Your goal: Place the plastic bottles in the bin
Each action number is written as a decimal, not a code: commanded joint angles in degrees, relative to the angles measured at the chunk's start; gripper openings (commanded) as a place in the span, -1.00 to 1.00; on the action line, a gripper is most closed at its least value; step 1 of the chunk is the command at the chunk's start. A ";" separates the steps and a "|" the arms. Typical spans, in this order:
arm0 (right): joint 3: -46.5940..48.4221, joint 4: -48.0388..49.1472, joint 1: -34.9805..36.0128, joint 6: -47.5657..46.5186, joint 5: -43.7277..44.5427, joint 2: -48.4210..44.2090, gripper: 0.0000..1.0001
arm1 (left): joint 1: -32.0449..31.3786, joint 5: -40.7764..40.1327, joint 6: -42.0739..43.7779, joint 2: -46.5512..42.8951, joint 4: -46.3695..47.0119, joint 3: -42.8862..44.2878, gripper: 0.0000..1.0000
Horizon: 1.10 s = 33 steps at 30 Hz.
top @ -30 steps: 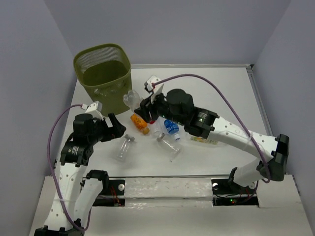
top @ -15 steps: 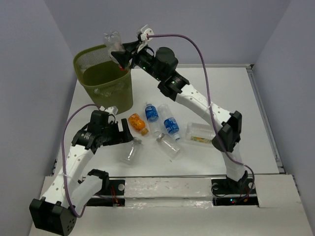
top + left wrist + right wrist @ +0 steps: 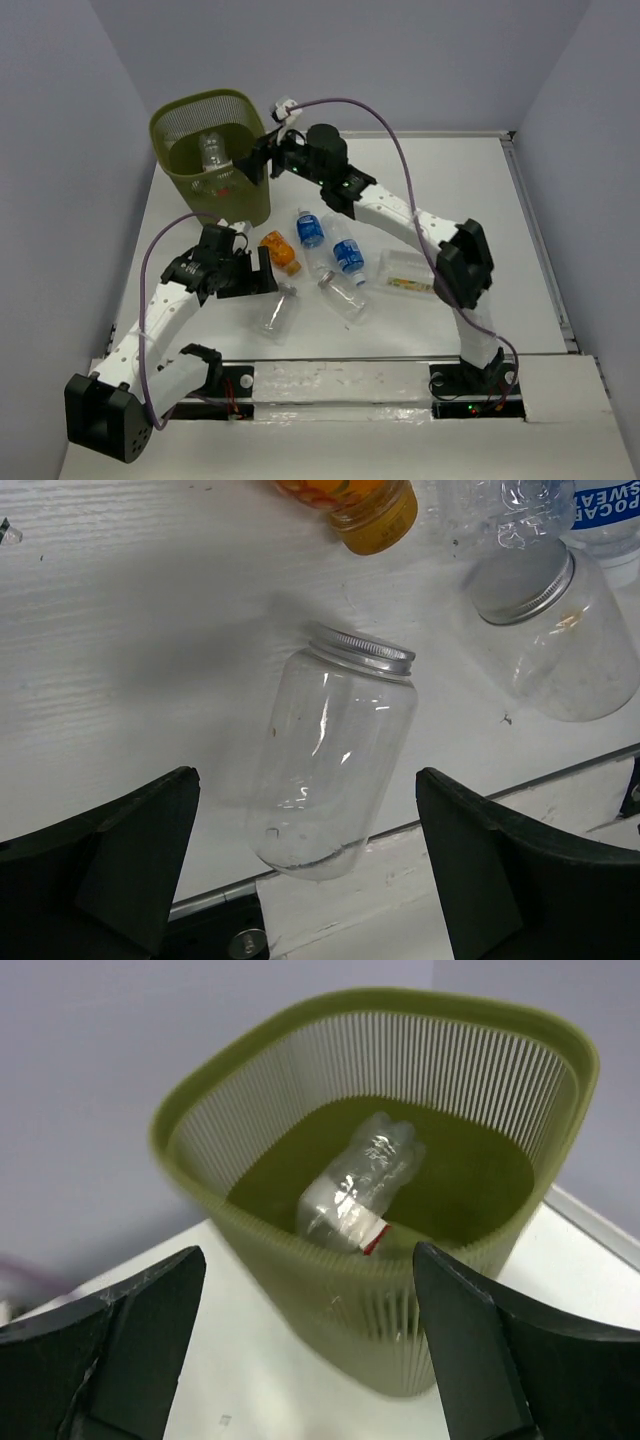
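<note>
The right pincer (image 3: 262,160), jaws spread wide and holding nothing, hangs just beside the rim of the olive-green bin (image 3: 165,120), on the side facing the tabletop's (image 3: 480,200) middle. Inside the bin's ribbed walls, below the rim, sits one clear plastic bottle (image 3: 355,1185), ridged and colourless with a fleck of red at its lower end; nothing else shows in there.

The left pincer (image 3: 305,780) is likewise wide open and grips nothing, its black fingers (image 3: 110,860) standing to either side of a clear jar-shaped bottle (image 3: 335,750) lying on its side below it. That bottle has a silver screw lid, and its base lies near the tabletop's front edge.

The remaining bottles are clustered on the white tabletop between the two arms. They are an orange bottle (image 3: 282,252) with an orange cap, two blue-labelled bottles (image 3: 309,228) side by side, a second silver-lidded bottle (image 3: 345,295) just in front of them, and a larger squarish bottle (image 3: 405,272) on the cluster's right.

The bin stands at the tabletop's far left corner, close to the left wall. Bare white surface runs from the squarish bottle to the right-hand edge and back to the far wall.
</note>
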 commanded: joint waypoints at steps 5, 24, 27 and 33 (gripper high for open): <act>-42.79 20.84 -0.07 8.32 -4.35 -34.50 0.73 | -1.91 3.77 1.27 5.77 3.55 0.31 0.98; -64.16 6.45 -0.07 13.52 0.49 -45.14 0.83 | -12.54 2.90 0.30 18.50 2.05 -1.36 0.98; -67.41 -0.23 -0.07 12.99 2.59 -47.87 0.84 | -13.25 2.55 0.83 21.06 1.35 -0.30 0.91; -72.59 -12.81 1.77 11.93 9.79 -50.60 0.84 | -13.43 1.50 1.01 18.96 1.35 1.89 0.22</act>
